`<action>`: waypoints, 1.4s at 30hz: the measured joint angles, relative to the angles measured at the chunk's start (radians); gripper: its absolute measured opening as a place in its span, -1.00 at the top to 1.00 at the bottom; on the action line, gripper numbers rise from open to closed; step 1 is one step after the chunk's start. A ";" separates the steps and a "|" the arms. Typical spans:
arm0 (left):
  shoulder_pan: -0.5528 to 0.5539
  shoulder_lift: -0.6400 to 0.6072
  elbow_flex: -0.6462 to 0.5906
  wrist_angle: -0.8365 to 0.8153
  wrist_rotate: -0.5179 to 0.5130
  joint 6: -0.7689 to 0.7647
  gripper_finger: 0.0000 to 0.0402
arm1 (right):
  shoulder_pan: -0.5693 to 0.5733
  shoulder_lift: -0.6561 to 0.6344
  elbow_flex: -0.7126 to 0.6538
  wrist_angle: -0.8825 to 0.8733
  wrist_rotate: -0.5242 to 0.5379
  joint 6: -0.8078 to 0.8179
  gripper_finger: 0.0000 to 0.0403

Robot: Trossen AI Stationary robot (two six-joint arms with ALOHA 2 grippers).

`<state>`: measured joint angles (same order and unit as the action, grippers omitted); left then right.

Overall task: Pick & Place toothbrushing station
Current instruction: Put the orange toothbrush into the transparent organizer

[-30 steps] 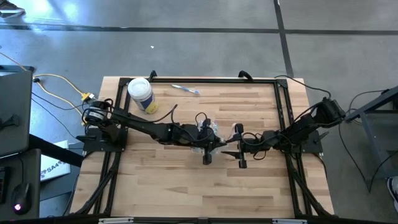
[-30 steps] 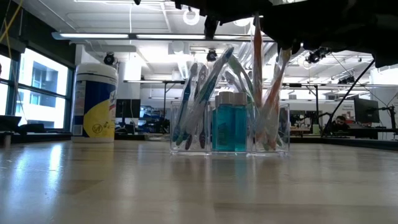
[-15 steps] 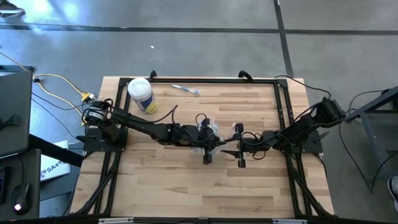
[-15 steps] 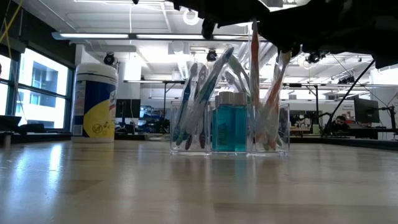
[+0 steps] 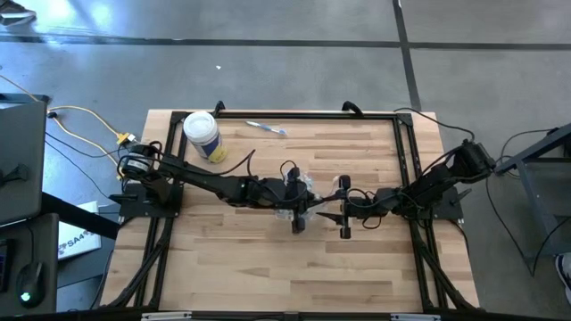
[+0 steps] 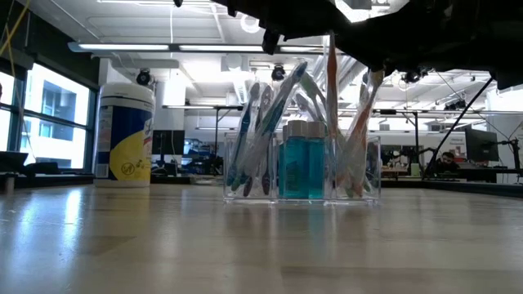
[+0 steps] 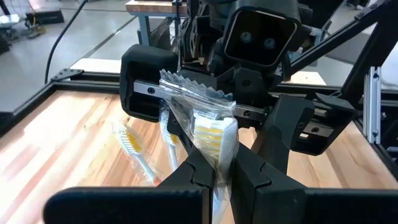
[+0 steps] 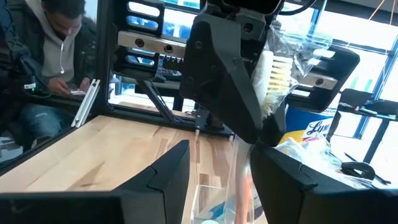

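A wrapped toothbrush (image 7: pixel 208 134) is clamped near its head between the fingers of the left gripper (image 7: pixel 222 174), directly above the clear plastic holder (image 6: pixel 302 167) at the middle of the table (image 5: pixel 268 267), where other toothbrushes (image 6: pixel 261 131) and a blue bottle (image 6: pixel 302 163) stand upright. The right gripper (image 8: pixel 217 165) is held just beside it over the holder, its fingers apart and closed on nothing. The brush is judged light and stiff but slippery in its crinkly film, so it is best gripped across the handle below the bristles.
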<state>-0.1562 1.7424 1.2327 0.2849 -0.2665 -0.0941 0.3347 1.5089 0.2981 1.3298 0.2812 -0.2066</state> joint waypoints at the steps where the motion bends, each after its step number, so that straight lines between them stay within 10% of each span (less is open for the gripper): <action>1: 0.000 0.000 -0.002 0.001 0.000 -0.013 0.93 | 0.000 0.000 0.000 0.000 0.001 0.000 0.23; 42: -0.015 0.008 -0.108 0.067 -0.072 -0.164 0.93 | 0.005 0.002 -0.002 -0.024 0.011 -0.026 0.23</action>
<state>-0.1715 1.7500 1.1252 0.3520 -0.3389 -0.2580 0.3400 1.5105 0.2962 1.3056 0.2918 -0.2329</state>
